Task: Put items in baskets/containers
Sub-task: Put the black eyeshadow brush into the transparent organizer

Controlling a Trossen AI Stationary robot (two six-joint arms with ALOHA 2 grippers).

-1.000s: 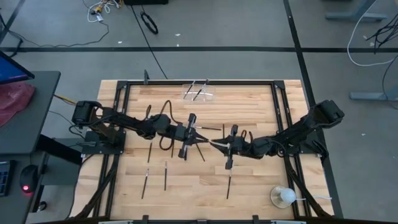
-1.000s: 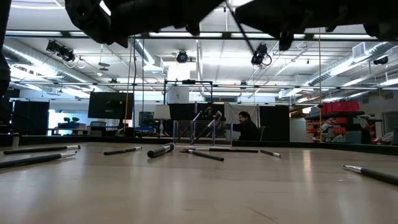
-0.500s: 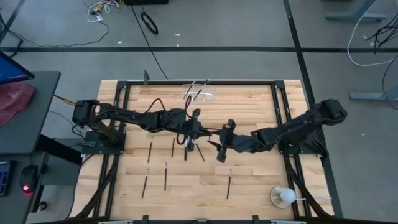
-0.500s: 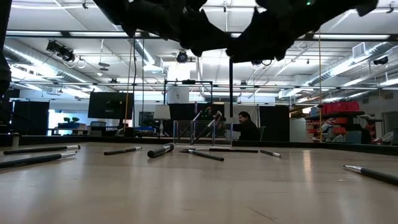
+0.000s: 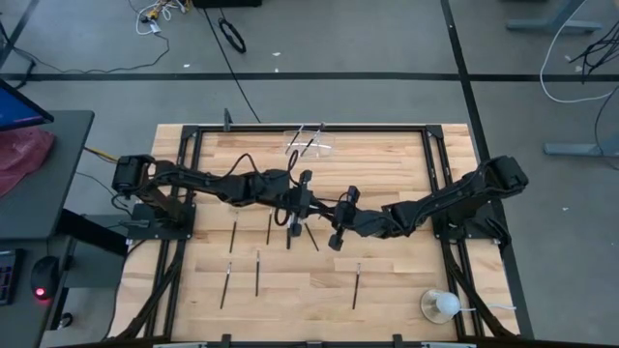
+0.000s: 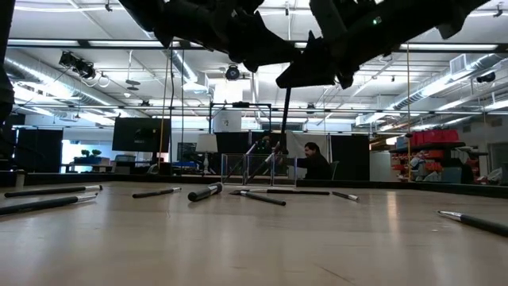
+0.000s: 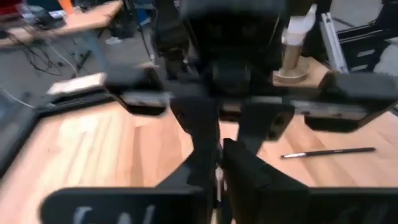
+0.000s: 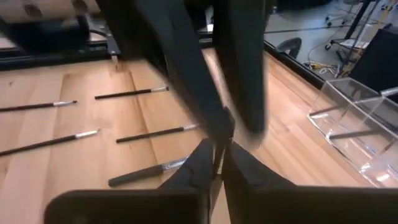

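The right gripper (image 5: 338,237) is pinched tight on a thin brush (image 6: 284,119) that hangs straight down over the middle of the table (image 5: 397,280). The left gripper (image 5: 301,199) is right beside it; whether its fingers are open is not clear. The right gripper has moved closer to the left one. The clear holder (image 5: 309,143) sits at the far edge.

1. The left gripper (image 5: 308,201) and right gripper (image 5: 329,218) are crowding the table's (image 5: 387,280) middle, fingers nearly meeting around one thin brush (image 6: 285,119), and are blocking passage there
2. Loose brushes (image 5: 257,273) are lying scattered under and in front of the arms, getting in the way of a low sweep
3. The clear holder (image 5: 309,144) is sitting at the far edge, with open wood lying between it and the arms
4. A white round object (image 5: 441,305) is occupying the near right corner
5. Bare wood is lying open at the far right and along the near edge
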